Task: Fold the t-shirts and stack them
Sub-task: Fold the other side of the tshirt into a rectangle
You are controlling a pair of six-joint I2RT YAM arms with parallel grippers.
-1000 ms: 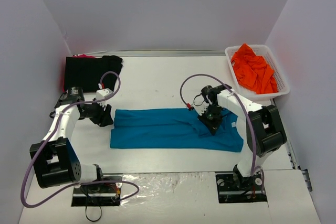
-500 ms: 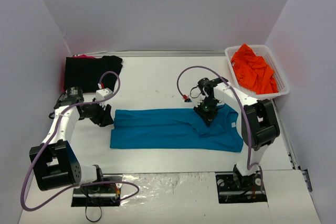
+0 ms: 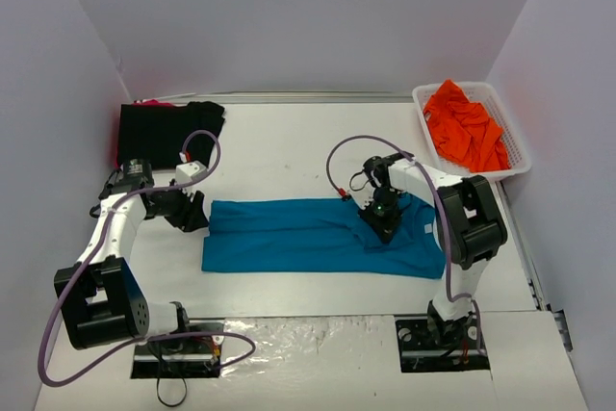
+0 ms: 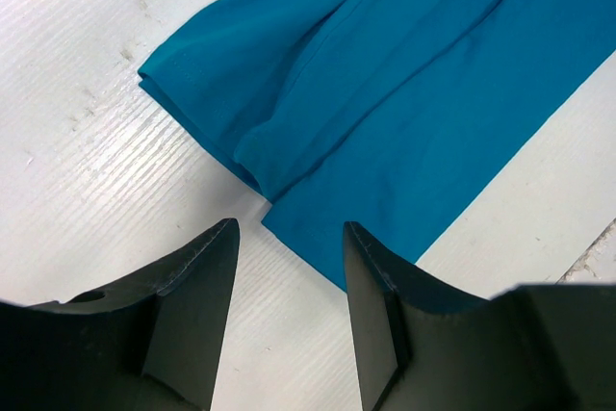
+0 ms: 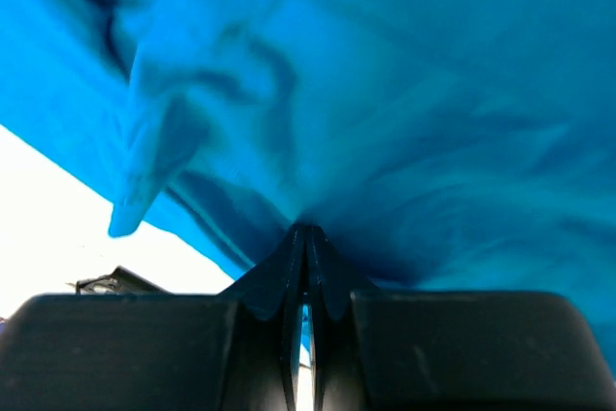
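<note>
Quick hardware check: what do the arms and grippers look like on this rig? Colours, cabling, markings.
The left arm and right arm have white shells with black joints. A lilac cable loops off each, with a small red plug near the wrist. The left gripper and right gripper have plain matte black, wedge-shaped fingers. No readable markings.
</note>
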